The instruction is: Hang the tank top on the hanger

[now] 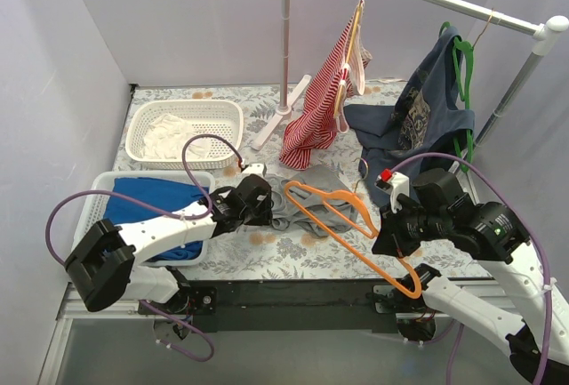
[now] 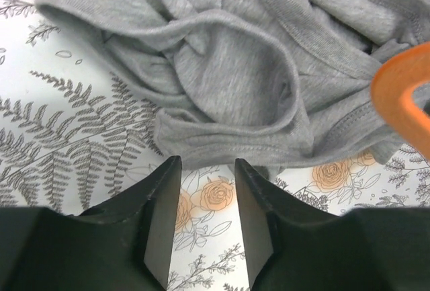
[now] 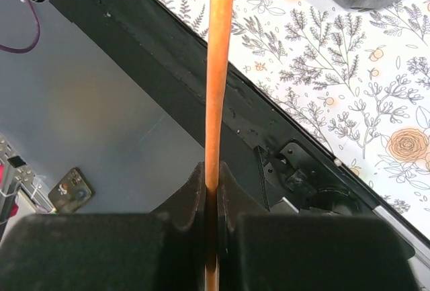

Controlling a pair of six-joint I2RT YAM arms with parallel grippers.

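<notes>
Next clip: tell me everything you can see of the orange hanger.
The orange hanger is a thin, bright, plastic-looking triangular frame with no garment on it. The right gripper is shut on its long bar. One rounded corner lies over the crumpled grey tank top on the floral table cover; the opposite end juts past the table's near edge.

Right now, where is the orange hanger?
In the top view the orange hanger sits centre-right: its far end lies over the grey tank top, and its near end is clamped in the right gripper by the table's front edge.
</notes>
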